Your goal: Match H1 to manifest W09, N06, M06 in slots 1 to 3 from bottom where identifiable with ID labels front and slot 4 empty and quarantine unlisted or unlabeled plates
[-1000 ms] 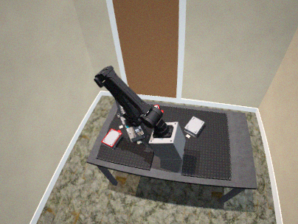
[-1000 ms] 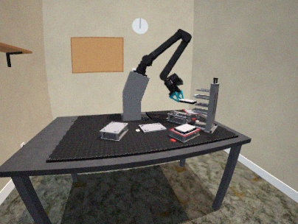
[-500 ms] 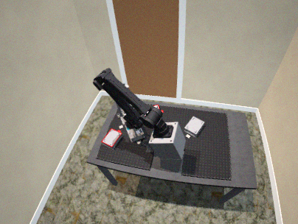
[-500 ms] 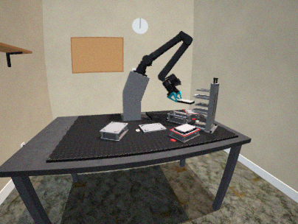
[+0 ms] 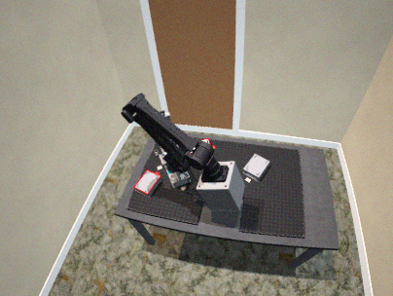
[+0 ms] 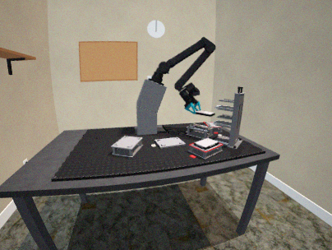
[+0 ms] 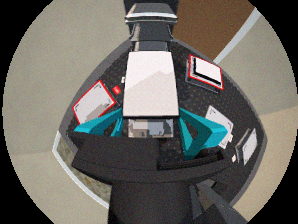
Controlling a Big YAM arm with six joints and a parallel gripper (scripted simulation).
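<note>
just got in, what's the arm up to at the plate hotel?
The arm's gripper holds a white plate flat in the air, in front of the plate hotel, above the nests on the table. Another plate sits in a red-framed nest near the hotel's foot.

No lettering or number can be read anywhere; the plate [image 7: 150,86] in the gripper [image 7: 152,129] shows only a blurred end.
</note>
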